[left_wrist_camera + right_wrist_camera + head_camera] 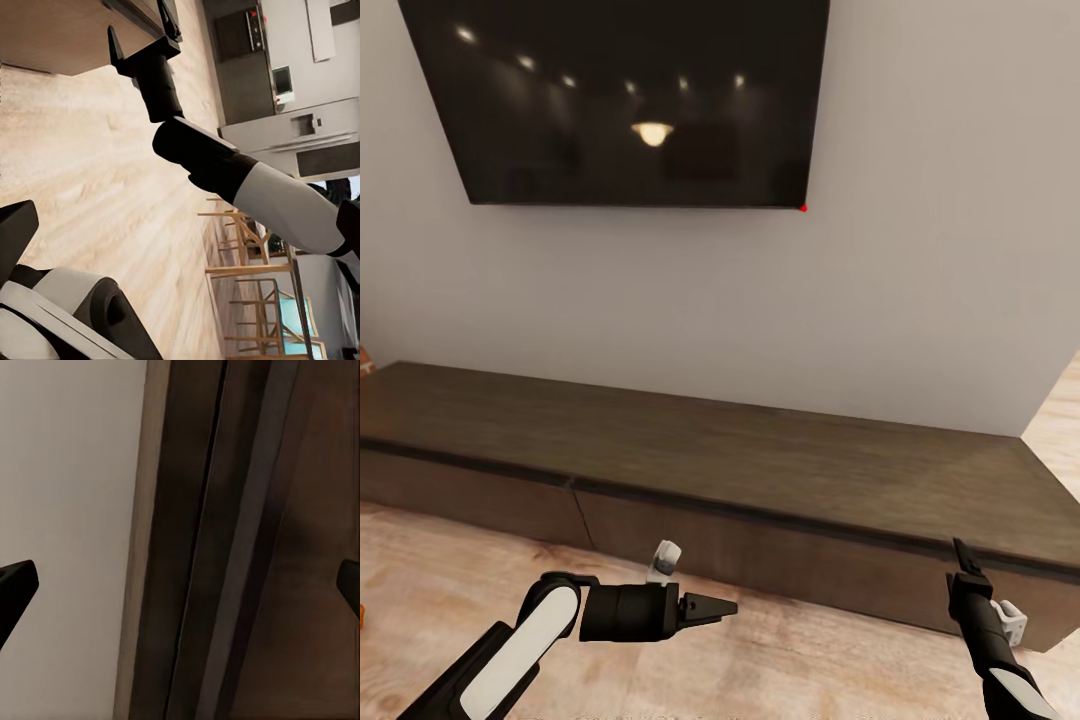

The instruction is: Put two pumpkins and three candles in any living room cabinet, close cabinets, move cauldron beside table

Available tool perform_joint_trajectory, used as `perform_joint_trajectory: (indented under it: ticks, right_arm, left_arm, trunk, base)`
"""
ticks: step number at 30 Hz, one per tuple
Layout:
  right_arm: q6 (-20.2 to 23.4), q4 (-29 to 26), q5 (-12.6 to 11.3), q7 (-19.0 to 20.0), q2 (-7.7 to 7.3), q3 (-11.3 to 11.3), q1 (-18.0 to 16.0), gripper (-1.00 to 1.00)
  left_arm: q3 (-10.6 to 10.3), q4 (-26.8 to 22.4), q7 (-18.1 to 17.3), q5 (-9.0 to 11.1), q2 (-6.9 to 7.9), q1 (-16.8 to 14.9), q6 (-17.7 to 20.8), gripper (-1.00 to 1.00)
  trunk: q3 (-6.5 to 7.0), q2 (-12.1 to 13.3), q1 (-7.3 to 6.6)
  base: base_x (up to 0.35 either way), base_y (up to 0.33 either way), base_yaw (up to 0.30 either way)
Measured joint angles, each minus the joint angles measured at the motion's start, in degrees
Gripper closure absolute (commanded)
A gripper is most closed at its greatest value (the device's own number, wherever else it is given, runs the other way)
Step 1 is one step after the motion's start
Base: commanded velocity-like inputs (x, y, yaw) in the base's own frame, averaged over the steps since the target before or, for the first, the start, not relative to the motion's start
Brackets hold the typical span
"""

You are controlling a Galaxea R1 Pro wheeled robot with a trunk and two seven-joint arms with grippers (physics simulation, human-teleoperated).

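The long low dark brown cabinet [710, 450] runs along the wall, its front panels flush and shut. My right gripper [960, 552] points up at the top edge of the right front panel, close to it. Its fingers stand wide open in the left wrist view [141, 31], and in the right wrist view [180, 585] they straddle the cabinet's [247, 547] front edge with nothing held. My left gripper [718, 606] hovers low over the floor in front of the cabinet, pointing right, open and empty. The pumpkins, candles, cauldron and table are out of view.
A big black TV [630, 100] hangs on the grey wall above the cabinet. Light wood floor [810, 660] lies between me and the cabinet. Slivers of something orange [363, 365] touch the left edge. Wooden chairs [255, 255] and kitchen appliances [281, 79] stand behind.
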Motion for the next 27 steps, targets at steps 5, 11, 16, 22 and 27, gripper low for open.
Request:
perform_joint_trajectory:
  ticks: [5, 11, 16, 22, 27]
  right_arm:
    - [0.0, 0.0, 0.0, 0.0, 0.00, 0.0, 0.0, -1.00]
    - [0.0, 0.0, 0.0, 0.0, 0.00, 0.0, 0.0, -1.00]
    - [-0.1, 0.0, 0.0, 0.1, 0.00, 0.0, 0.0, -1.00]
    - [0.1, 0.0, 0.1, 0.8, -0.07, 0.0, 0.0, -1.00]
    - [0.5, 0.0, 0.2, 1.5, -0.15, 0.1, 0.0, -1.00]
  left_arm:
    - [0.0, 0.0, 0.0, 0.1, 0.01, 0.0, 0.0, -1.00]
    - [0.0, 0.0, 0.0, 0.1, 0.05, 0.0, 0.0, -1.00]
    - [0.0, 0.0, 0.0, 0.1, 0.06, 0.0, 0.0, -1.00]
    - [0.0, 0.0, 0.0, 0.1, 0.06, 0.0, 0.0, -1.00]
    - [0.3, 0.0, 0.0, 0.1, 0.06, 0.0, 0.0, -1.00]
  trunk:
    - [-0.45, 0.0, 0.05]
    - [-1.55, -0.1, 0.18]
    - [-2.00, -0.1, 0.23]
    - [-2.00, -0.1, 0.23]
    - [-2.00, -0.1, 0.23]
  base:
    - [0.000, 0.000, 0.000]
    - [0.000, 0.000, 0.000]
    - [0.000, 0.000, 0.000]
    - [0.000, 0.000, 0.000]
    - [0.000, 0.000, 0.000]
